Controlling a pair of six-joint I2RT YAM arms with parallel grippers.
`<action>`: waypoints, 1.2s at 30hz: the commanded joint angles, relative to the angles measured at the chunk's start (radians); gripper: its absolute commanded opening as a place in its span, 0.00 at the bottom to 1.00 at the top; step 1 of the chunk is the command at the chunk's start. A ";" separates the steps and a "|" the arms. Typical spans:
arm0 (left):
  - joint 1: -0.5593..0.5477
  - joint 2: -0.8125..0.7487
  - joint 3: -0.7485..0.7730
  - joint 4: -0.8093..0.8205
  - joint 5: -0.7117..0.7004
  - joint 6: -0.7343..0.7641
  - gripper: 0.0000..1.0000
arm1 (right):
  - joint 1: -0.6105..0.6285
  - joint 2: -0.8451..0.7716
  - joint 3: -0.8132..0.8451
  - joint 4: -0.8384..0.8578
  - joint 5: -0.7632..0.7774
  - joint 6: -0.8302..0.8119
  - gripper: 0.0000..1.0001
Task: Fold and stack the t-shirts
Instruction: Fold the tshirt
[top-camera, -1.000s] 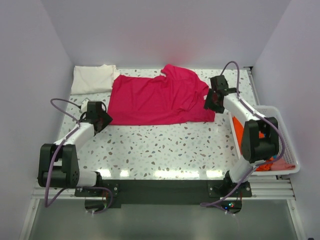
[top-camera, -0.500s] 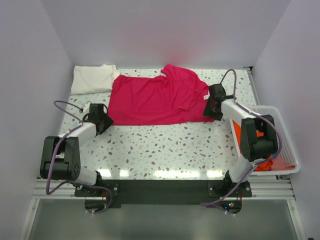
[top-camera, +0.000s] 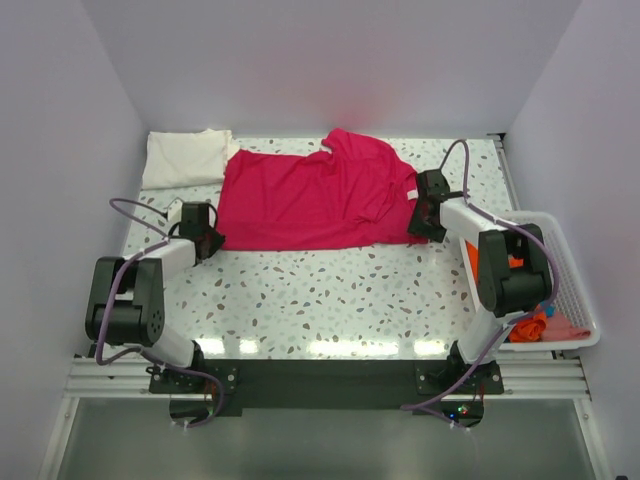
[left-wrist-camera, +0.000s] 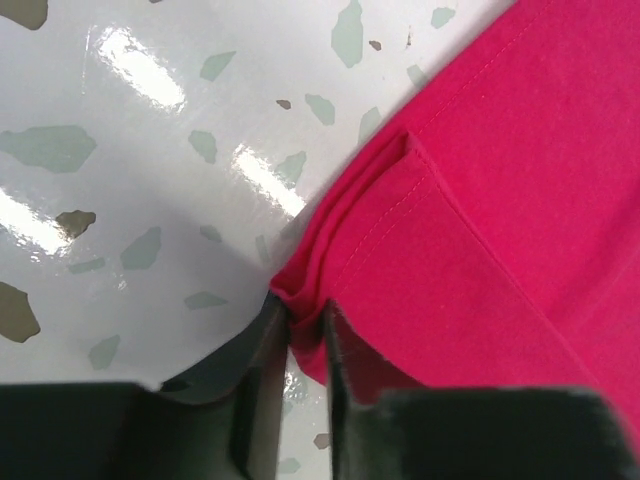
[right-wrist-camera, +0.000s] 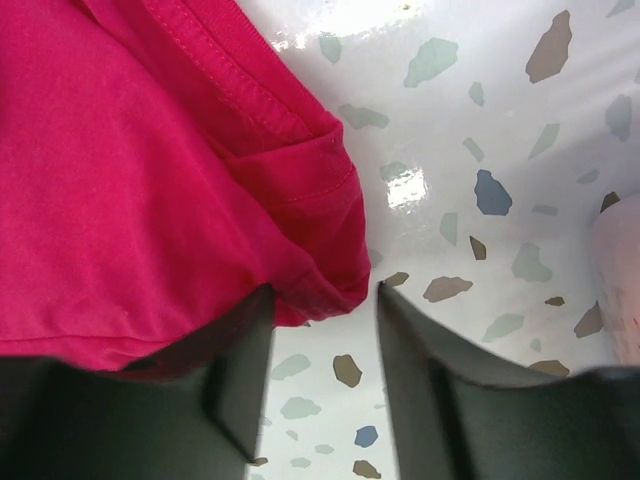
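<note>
A magenta-red t-shirt (top-camera: 315, 195) lies spread across the middle of the table, its far right part rumpled. My left gripper (top-camera: 212, 240) is shut on the shirt's near left corner (left-wrist-camera: 305, 310), pinching a fold of cloth between the jaws at the table surface. My right gripper (top-camera: 420, 225) is open at the shirt's near right corner (right-wrist-camera: 325, 285), with the corner lying between its jaws on the table. A folded cream-white t-shirt (top-camera: 185, 156) lies at the far left corner.
A white mesh basket (top-camera: 570, 290) at the right edge holds orange and pink cloth. The speckled table (top-camera: 330, 290) runs to the walls behind and on both sides.
My right gripper has come down from the shirt's right edge to its near right corner. My left gripper has moved slightly right onto the near left corner.
</note>
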 joint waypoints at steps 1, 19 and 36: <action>-0.002 0.024 0.031 -0.016 -0.022 -0.019 0.20 | -0.003 0.000 0.004 0.038 0.052 -0.007 0.45; 0.018 -0.147 0.166 -0.300 -0.203 0.010 0.00 | -0.040 -0.257 0.049 -0.171 0.027 -0.070 0.00; 0.021 -0.518 -0.115 -0.461 -0.197 -0.034 0.23 | -0.041 -0.760 -0.316 -0.283 -0.169 0.039 0.36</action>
